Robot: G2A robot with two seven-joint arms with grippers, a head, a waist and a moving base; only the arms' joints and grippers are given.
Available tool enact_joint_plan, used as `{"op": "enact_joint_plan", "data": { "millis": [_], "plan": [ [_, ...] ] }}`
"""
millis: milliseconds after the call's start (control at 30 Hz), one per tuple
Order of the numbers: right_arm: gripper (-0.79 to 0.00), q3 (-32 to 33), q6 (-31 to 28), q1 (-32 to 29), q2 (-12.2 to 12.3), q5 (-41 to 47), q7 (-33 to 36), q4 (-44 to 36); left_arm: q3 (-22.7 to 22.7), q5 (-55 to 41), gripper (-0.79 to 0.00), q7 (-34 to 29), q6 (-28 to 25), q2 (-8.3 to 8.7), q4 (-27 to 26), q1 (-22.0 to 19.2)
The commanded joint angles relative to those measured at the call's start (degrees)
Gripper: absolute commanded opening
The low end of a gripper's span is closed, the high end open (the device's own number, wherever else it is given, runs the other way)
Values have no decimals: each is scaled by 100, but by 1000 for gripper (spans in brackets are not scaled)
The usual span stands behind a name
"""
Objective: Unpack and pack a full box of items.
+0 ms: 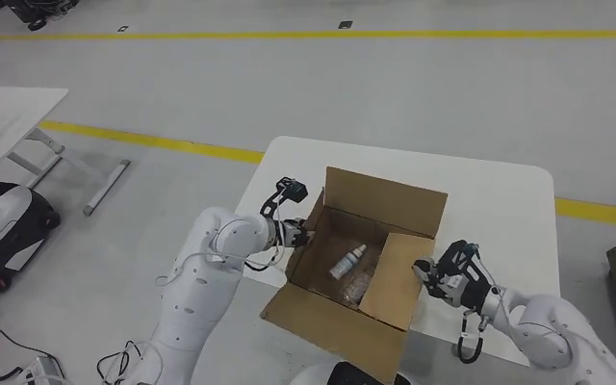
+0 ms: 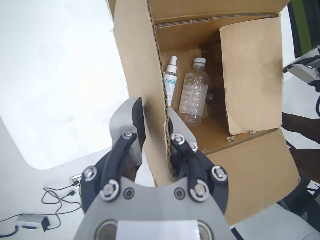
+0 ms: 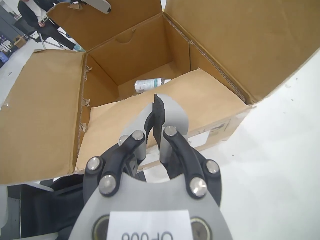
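The left gripper (image 2: 155, 112) clamps the upright 9 o'clock flap (image 2: 135, 51) of the open brown cardboard box (image 1: 385, 204). The right gripper (image 3: 156, 106), pinched closed on nothing, sits by the inward-leaning 3 o'clock flap (image 1: 397, 279). It is best to fold both flaps outward, which clears the way to the white spray bottle (image 2: 170, 76) and the clear plastic bottle (image 2: 193, 91) lying inside.

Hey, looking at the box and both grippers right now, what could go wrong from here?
1. The left gripper is clamped on a side flap of the cardboard box. A hard pull might tear the flap or drag the lightly filled box.
2. The opposite flap leans inward by the shut right gripper, so a reach for the water bottle could snag on it.
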Motion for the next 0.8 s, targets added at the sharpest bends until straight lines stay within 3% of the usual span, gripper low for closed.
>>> {"op": "enact_joint_plan", "data": {
  "millis": [0, 67, 100, 133, 167, 300, 500, 767],
  "plan": [
    [-785, -44, 38, 50, -14, 10, 71, 75, 7, -76, -785, -1, 46, 12, 2, 9],
    [-785, -91, 94, 105, -29, 4, 142, 120, -17, -4, -785, 10, 31, 36, 4, -9],
    [-785, -106, 91, 125, -36, 23, 145, 141, -23, 56, -683, 32, 53, 46, 4, -4],
    [-785, -118, 89, 142, -41, 29, 155, 171, -21, 43, -431, 36, 55, 54, 9, 2],
    [-785, -133, 85, 161, -45, 21, 187, 200, -47, 78, 0, 27, 85, 66, 31, -1],
    [-785, -165, 103, 221, -60, -3, 223, 268, -41, 927, 0, 196, 146, 127, -59, 15],
    [-785, -192, 123, 262, -72, -81, 255, 300, 210, 2974, 0, 715, 519, 191, -246, 207],
    [-785, -200, 126, 302, -85, -107, 256, 260, 579, 3511, 0, 892, 872, 153, 405, 95]
  ]
}}
